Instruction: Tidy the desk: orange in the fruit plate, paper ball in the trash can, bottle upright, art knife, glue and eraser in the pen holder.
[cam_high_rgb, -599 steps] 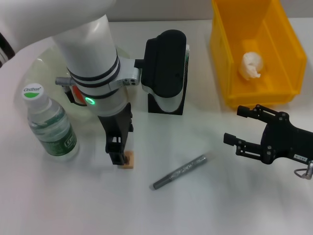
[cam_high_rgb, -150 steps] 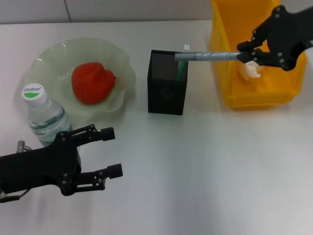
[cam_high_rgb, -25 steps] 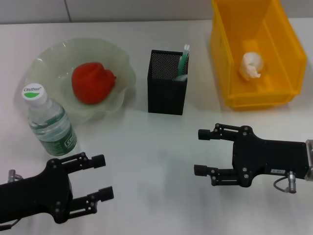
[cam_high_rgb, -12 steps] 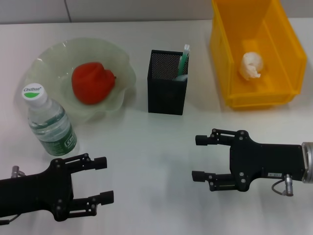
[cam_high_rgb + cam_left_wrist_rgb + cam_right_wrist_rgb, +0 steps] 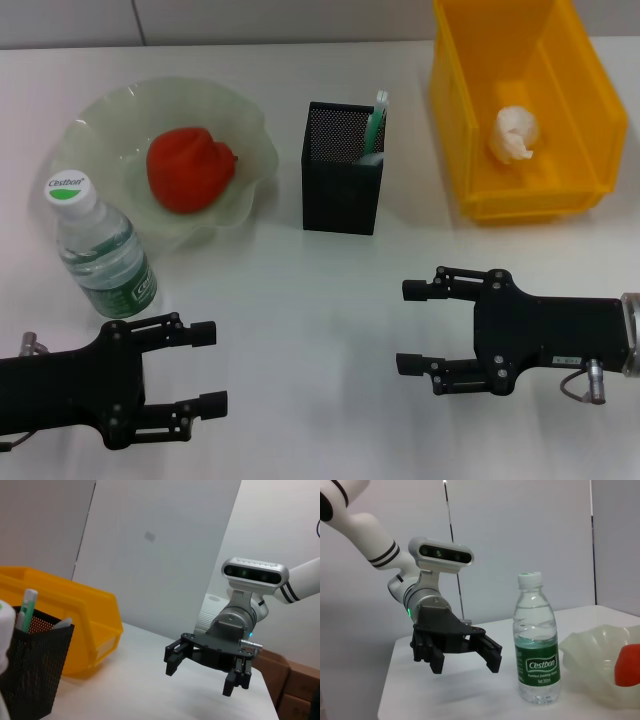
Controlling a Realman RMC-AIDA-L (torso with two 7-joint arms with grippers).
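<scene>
Orange (image 5: 190,168): sits in fruit plate (image 5: 100,120), well beyond left fingers, apart from both grippers.
Paper ball (image 5: 515,133): in yellow trash can (image 5: 452,120), far past right fingertips.
Bottle (image 5: 100,255): upright, cap on, just beyond left gripper's palm, not touching.
Pen holder (image 5: 342,185): black mesh, between plate & bin, well ahead of both grippers; green-capped stick and a grey tip poke out; eraser not visible inside, can't tell.
Left gripper (image 5: 205,368): low on near side of desk, fingers spread wide, empty.
Right gripper (image 5: 412,328): near side too, fingers wide apart, holding nothing.
Step in hand (judgement): looks like everything's placed; what's left is parking the arms. Do it well: pull back w/ fingers clear of bottle so it doesn't tip, stay low & slow near it.
Views: head view alone shows ball in bin & holder contents from above. Right wrist view shows bottle standing straight w/ label readable, plus left gripper beside it; left wrist view shows right gripper's open fingers off the desk surface.
</scene>
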